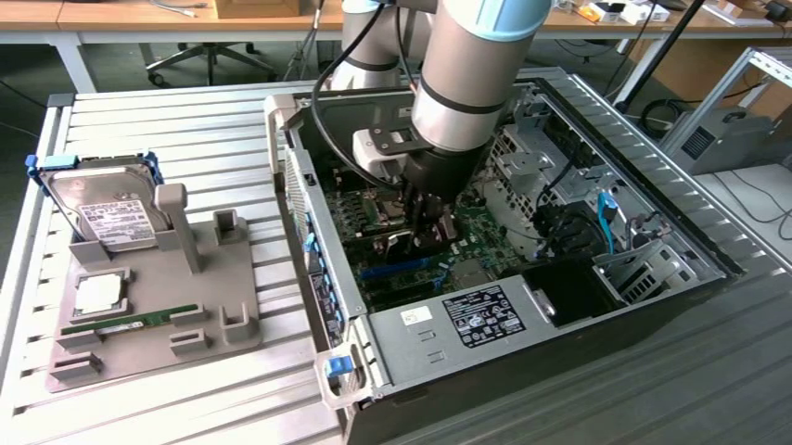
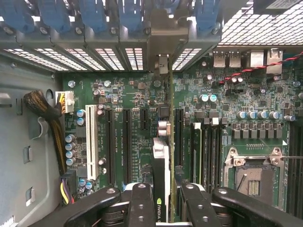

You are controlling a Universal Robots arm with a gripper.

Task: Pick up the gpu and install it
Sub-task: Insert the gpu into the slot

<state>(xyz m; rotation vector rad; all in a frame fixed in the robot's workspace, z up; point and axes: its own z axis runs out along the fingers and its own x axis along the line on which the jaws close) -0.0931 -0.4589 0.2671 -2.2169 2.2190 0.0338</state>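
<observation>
- Gpu stands on its thin edge inside the case, over the green board.
- Gripper is clamped on the gpu.
- Drive sits on the tray, at the exterior view's left.

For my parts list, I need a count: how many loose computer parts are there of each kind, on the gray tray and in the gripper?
hard drive: 1
square silver chip: 1
memory stick: 1
gpu, held in the gripper over the motherboard: 1
Total: 4
</observation>
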